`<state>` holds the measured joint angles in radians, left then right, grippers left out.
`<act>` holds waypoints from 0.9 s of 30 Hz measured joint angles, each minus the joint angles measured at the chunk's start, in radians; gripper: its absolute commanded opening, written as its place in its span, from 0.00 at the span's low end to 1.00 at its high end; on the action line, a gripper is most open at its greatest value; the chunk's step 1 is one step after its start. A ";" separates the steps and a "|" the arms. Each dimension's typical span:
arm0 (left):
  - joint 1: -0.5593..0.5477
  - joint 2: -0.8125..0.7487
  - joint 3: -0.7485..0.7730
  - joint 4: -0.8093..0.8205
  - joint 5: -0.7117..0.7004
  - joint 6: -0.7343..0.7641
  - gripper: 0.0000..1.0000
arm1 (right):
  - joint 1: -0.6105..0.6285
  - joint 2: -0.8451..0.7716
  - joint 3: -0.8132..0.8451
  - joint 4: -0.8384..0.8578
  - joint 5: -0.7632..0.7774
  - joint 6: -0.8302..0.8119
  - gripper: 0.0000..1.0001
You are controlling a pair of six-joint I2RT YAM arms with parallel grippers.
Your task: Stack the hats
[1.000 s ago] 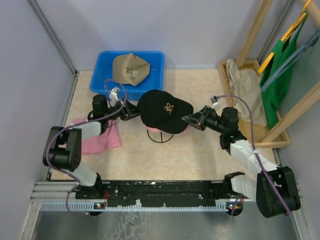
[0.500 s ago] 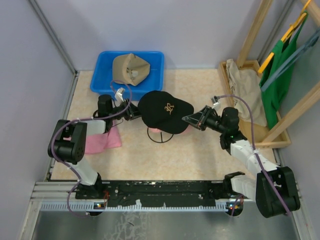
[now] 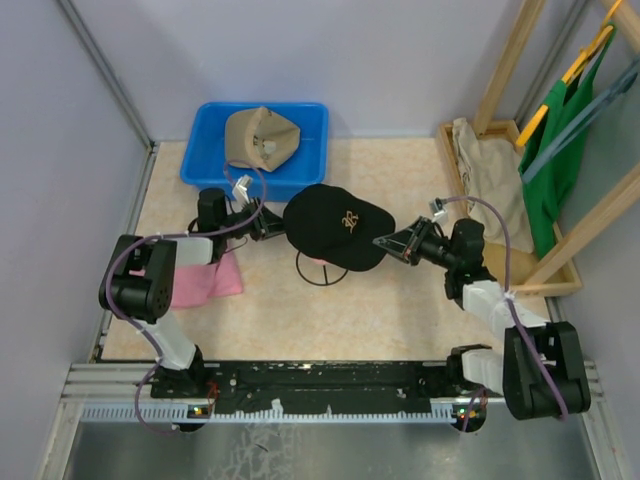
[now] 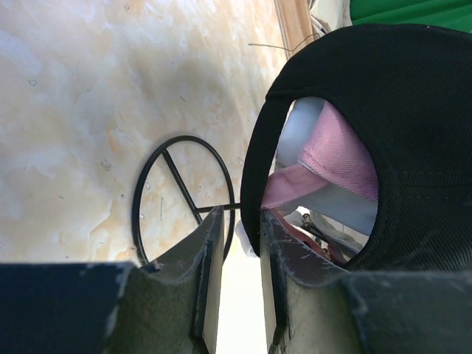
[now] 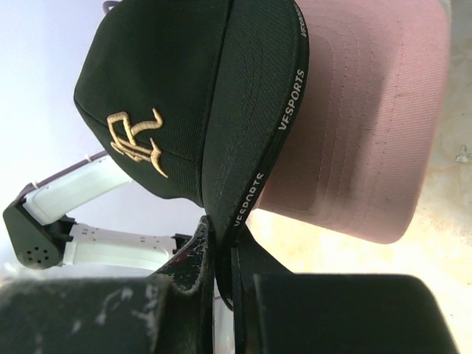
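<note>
The black hat [image 3: 335,225] with a gold logo sits on top of the pink hat [image 5: 361,147] on a wire stand [image 3: 318,272]. My right gripper [image 3: 383,243] is shut on the black hat's brim [image 5: 251,147], which runs between its fingertips [image 5: 221,236]. My left gripper [image 3: 272,228] is at the hat's rear. Its jaws [image 4: 242,214] are narrow but open, with the rear rim [image 4: 254,199] between the tips and a gap on one side. Pale fabric [image 4: 302,129] shows under the pink hat [image 4: 332,155]. The tan hat [image 3: 260,138] lies in the blue bin [image 3: 205,160].
A flat pink cloth [image 3: 200,280] lies under the left arm. A beige cloth lies in a wooden tray [image 3: 505,75] at the right, with green garments [image 3: 565,130] hanging behind. Grey walls close in the left and back.
The left gripper's jaws have narrowed around the black hat's rear rim. The black hat and the right gripper have shifted slightly to the right.
</note>
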<state>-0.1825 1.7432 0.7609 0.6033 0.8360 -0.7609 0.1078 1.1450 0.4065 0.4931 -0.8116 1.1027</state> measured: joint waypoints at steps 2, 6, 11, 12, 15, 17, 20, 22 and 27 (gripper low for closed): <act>0.004 0.000 0.006 -0.012 0.005 0.006 0.29 | -0.015 0.024 -0.004 0.023 -0.022 -0.002 0.00; 0.022 0.000 0.021 -0.039 0.024 0.021 0.29 | -0.041 0.085 -0.008 0.078 -0.062 -0.002 0.00; 0.042 0.000 0.030 -0.073 0.045 0.027 0.28 | -0.052 0.148 -0.004 0.136 -0.095 -0.002 0.03; 0.044 -0.001 0.031 -0.077 0.048 0.029 0.29 | -0.052 0.158 -0.002 0.142 -0.100 -0.002 0.00; 0.048 -0.009 0.035 -0.099 0.047 0.033 0.36 | -0.052 0.179 0.008 0.159 -0.107 -0.001 0.00; 0.051 -0.015 0.042 -0.125 0.045 0.040 0.40 | -0.054 0.180 0.008 0.165 -0.111 0.002 0.00; 0.055 -0.036 0.046 -0.169 0.033 0.051 0.53 | -0.058 0.180 0.008 0.172 -0.117 0.014 0.00; 0.063 -0.067 0.046 -0.206 0.015 0.055 0.64 | -0.059 0.180 0.005 0.185 -0.121 0.036 0.00; 0.102 -0.186 0.046 -0.309 -0.057 0.082 0.70 | -0.048 0.179 -0.037 0.264 -0.093 0.123 0.00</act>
<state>-0.0803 1.5570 0.8066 0.2947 0.7792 -0.6792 0.0597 1.3243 0.3698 0.7567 -0.9051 1.2259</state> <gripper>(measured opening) 0.679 0.058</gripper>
